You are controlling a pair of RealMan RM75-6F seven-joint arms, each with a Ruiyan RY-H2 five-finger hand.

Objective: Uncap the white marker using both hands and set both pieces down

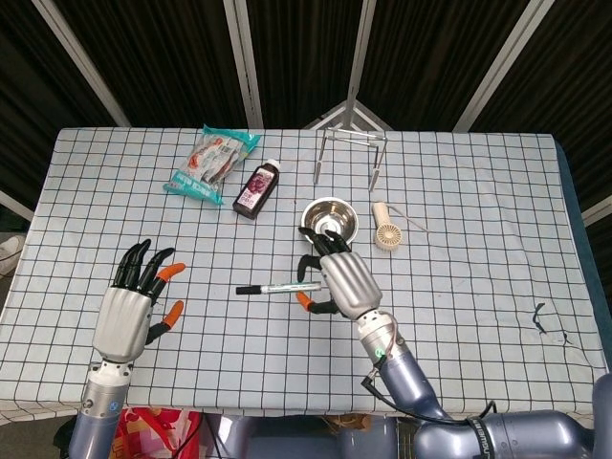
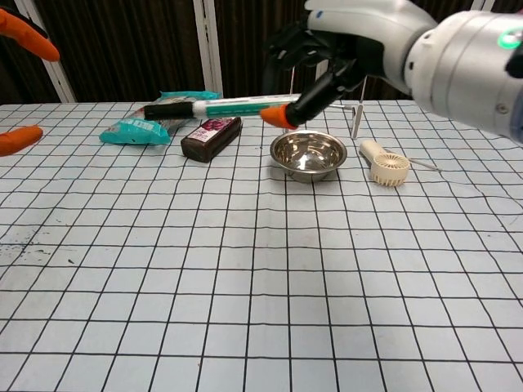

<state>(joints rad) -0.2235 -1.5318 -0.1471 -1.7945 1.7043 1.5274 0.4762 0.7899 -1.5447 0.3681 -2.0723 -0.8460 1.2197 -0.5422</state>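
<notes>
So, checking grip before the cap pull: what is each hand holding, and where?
The right hand grips the white marker at its uncapped end. The left hand holds nothing.
</notes>
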